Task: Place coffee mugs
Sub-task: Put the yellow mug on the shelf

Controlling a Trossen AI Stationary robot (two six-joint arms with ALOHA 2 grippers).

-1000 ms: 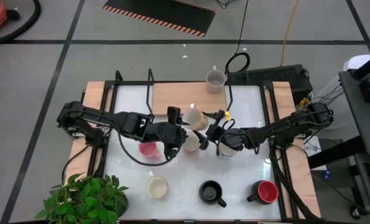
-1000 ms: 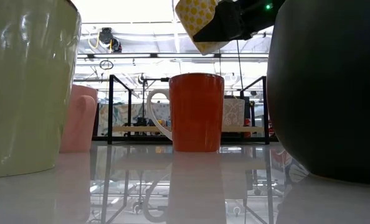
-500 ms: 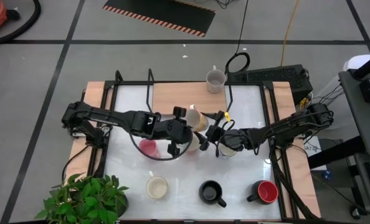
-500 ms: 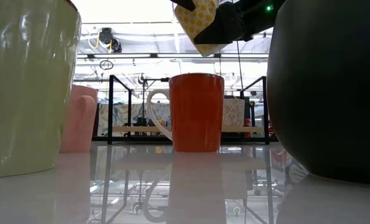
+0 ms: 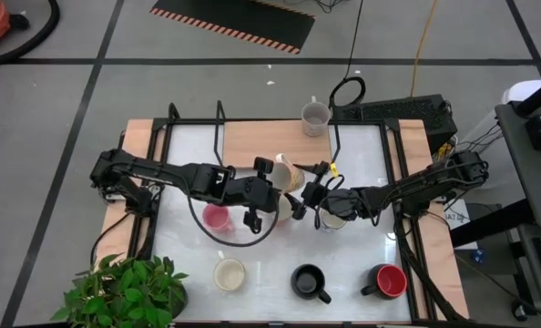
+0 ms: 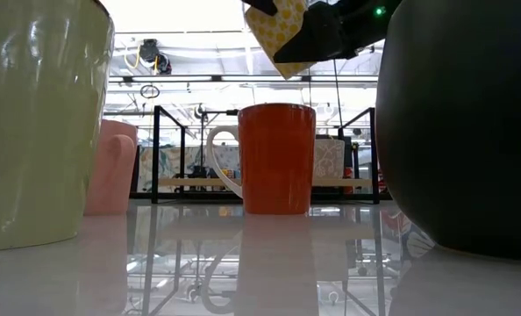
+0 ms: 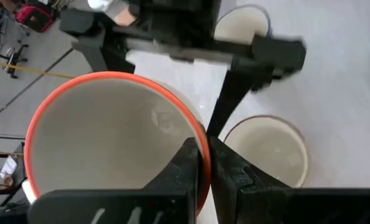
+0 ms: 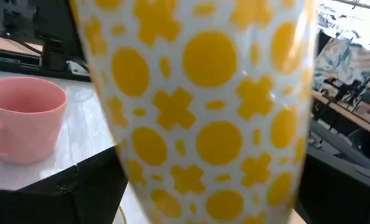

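Left gripper (image 7: pixel 203 165): fingers pinched on rim of orange-rimmed mug (image 7: pixel 110 140), one finger inside, one outside; mid-table.
Right gripper (image 5: pixel 300 193): jaws wide around yellow-patterned mug (image 8: pixel 203 99), lifted above the table (image 5: pixel 362 264).

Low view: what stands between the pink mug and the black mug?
An orange mug with a white handle, on the table; a yellow-patterned mug hangs above it, seen in the low view.

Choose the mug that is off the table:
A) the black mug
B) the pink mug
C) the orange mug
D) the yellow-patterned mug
D: in the low view the yellow-patterned mug hangs in the air, higher than the orange mug, which stands on the table.
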